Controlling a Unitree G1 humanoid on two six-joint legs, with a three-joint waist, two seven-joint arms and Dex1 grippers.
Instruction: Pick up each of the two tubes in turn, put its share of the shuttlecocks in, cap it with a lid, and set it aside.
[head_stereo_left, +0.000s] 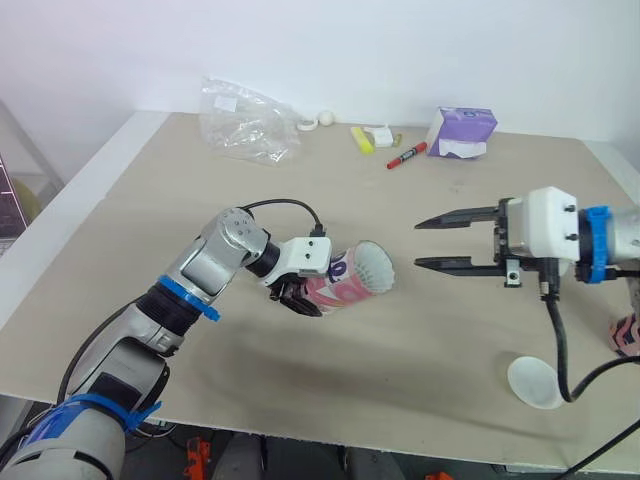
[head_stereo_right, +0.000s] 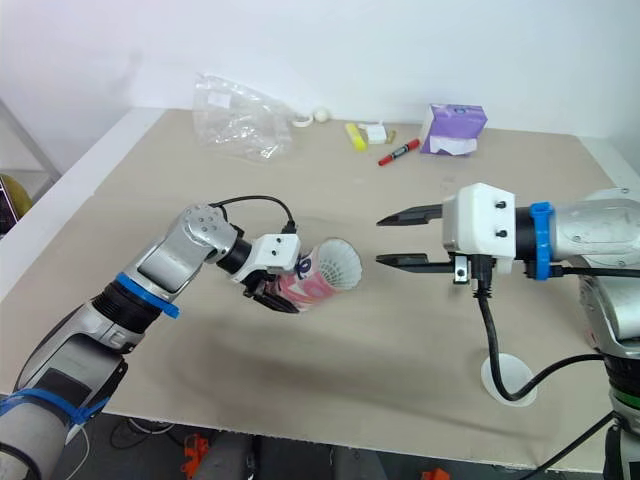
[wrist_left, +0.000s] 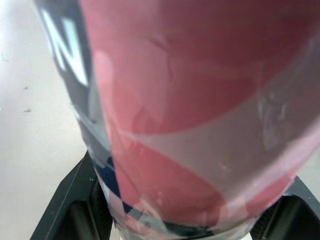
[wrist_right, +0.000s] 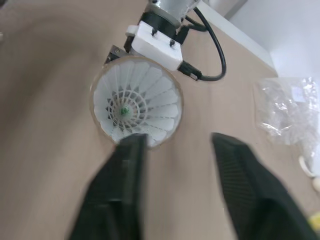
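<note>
The pink tube, shuttlecock seated inside, hangs tipped over the table, mouth toward the right gripper, likely for loading. The left gripper clamps its base. The right's fingers stand apart, empty. A lid waits near what may be the second tube.

Beige table, crumpled plastic bag, red marker, purple tissue pack, white lid

I am holding the pink-and-white tube sideways over the worktop, a white shuttlecock sitting in its open mouth; the white lid is lying flat, well apart.
</note>
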